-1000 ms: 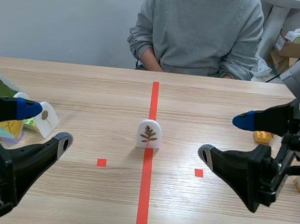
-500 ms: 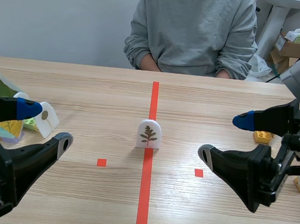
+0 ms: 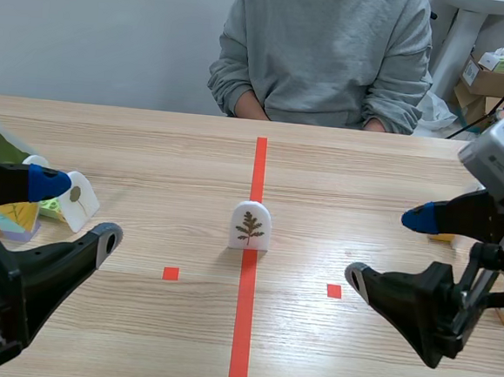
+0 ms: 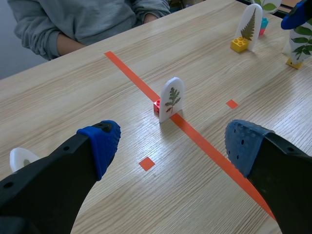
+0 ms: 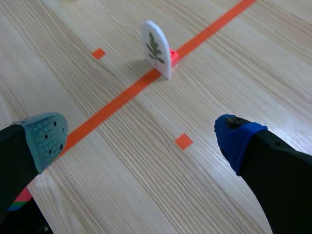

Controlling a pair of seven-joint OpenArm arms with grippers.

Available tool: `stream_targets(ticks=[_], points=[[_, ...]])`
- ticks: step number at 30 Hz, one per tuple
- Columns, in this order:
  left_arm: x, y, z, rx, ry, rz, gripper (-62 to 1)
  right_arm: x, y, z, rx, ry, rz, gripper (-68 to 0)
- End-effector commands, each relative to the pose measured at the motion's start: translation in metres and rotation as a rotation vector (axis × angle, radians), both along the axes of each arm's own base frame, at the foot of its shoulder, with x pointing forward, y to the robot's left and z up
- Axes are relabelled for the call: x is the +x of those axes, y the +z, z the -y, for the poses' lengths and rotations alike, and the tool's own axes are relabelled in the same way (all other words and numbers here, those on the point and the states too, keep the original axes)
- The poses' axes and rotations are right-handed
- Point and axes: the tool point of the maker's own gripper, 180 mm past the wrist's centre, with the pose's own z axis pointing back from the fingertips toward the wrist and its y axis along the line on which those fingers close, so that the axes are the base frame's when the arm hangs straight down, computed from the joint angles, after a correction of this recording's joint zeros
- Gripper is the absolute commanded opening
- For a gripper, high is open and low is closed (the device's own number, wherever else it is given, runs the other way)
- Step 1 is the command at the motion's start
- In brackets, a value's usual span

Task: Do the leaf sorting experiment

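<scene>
My left gripper (image 3: 83, 210) is partly open and right gripper (image 3: 389, 249) is spread wide; the leaf card (image 3: 251, 225) stands upright at my 12 o'clock.

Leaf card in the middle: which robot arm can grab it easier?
Probably the right, though it's close. The right pincer sits a little nearer the leaf card than the left pincer does. Both are open and empty.
</scene>
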Motion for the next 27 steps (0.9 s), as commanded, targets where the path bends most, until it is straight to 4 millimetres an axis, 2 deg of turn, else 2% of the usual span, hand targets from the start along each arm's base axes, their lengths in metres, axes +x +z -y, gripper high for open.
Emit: stream_targets(ticks=[1,8,13,21,27], points=[[0.001,0.008,0.004,-0.026,-0.007,0.024,-14.2,0.013,0.009,0.004,0.01,-0.011,0.041,-5.2],[0.001,0.008,0.004,-0.026,-0.007,0.024,-14.2,0.049,-0.003,0.021,-0.042,-0.046,0.055,-5.2],[0.001,0.008,0.004,-0.028,-0.005,0.025,-14.2,0.071,-0.017,0.021,-0.04,-0.046,0.046,-5.2],[0.001,0.008,0.004,-0.028,-0.005,0.024,-14.2,0.088,-0.04,-0.001,-0.106,0.052,0.053,-5.2],[0.001,0.008,0.004,-0.03,-0.003,0.024,-14.2,0.103,-0.043,-0.03,-0.087,0.094,0.067,-5.2]])
